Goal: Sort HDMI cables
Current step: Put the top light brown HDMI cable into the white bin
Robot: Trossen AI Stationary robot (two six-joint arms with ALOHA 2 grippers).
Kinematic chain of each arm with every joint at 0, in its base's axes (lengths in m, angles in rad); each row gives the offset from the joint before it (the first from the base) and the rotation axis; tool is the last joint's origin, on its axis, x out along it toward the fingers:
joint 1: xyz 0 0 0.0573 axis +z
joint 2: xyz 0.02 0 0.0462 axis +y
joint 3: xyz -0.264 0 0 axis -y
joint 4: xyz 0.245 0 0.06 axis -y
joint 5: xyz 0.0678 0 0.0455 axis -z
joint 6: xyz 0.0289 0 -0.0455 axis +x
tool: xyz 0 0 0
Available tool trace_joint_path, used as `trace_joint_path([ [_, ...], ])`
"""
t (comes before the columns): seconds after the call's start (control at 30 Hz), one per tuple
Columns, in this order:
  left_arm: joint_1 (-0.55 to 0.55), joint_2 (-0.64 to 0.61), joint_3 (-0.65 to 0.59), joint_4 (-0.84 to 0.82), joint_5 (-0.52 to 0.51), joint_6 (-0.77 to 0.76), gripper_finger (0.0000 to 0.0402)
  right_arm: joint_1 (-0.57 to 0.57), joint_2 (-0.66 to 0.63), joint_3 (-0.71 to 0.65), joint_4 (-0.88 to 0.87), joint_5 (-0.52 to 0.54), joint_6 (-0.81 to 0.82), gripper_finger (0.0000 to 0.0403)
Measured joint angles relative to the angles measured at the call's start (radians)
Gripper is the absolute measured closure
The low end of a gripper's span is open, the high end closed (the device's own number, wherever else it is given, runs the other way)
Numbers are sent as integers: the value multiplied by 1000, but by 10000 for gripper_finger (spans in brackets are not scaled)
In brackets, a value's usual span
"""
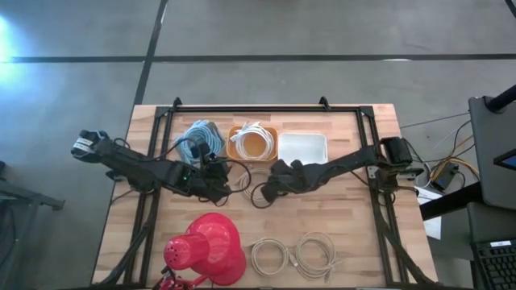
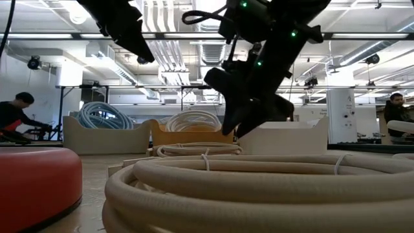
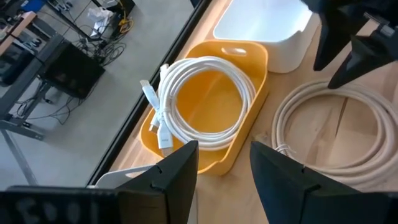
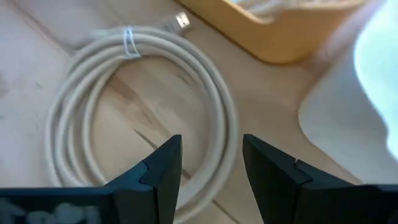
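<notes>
Two beige coiled HDMI cables [image 1: 295, 256] at worktop's near edge, unsorted; third beige coil [image 4: 140, 115] mid-worktop beneath right tool [image 4: 210, 165], fingers part open, empty. Blue coils [image 1: 200, 138] and white coil [image 3: 205, 102] already binned; left tool [image 3: 224, 171] part open; white bin [image 1: 303, 147] apparently unfilled

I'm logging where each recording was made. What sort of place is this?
Probably an open robotics lab or workshop. The low view shows exposed ceiling ducts and a person at a far bench; the high view shows a wooden table on bare concrete floor.
</notes>
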Motion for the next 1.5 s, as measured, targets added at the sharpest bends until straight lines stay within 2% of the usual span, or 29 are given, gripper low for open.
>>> trace_joint_path([
  [0.17,0,0,-5,3,-2,0,225,0,1,-24,-1,-7,50,236],
  [0.43,0,-2,-5,11,-3,0,225,0,21,-31,91,-9,62,236],
  [0.73,0,-2,-5,30,-3,0,225,-14,137,9,100,-2,46,238],
  [0.87,0,-2,-5,31,-3,0,225,-19,162,48,76,-13,-46,254],
  [1.0,0,-2,-5,36,-6,0,225,-19,162,74,39,-30,-114,297],
  [1.13,0,-3,-5,37,-6,0,225,-18,145,81,-14,-53,-158,354],
  [1.2,0,-3,-5,37,-5,0,225,-16,131,79,-23,-91,-199,370],
  [1.4,0,-3,-5,38,-5,0,225,11,15,75,-36,-116,-262,369],
  [1.5,0,-3,-5,39,-5,0,225,34,-72,73,-96,-21,-293,362],
])
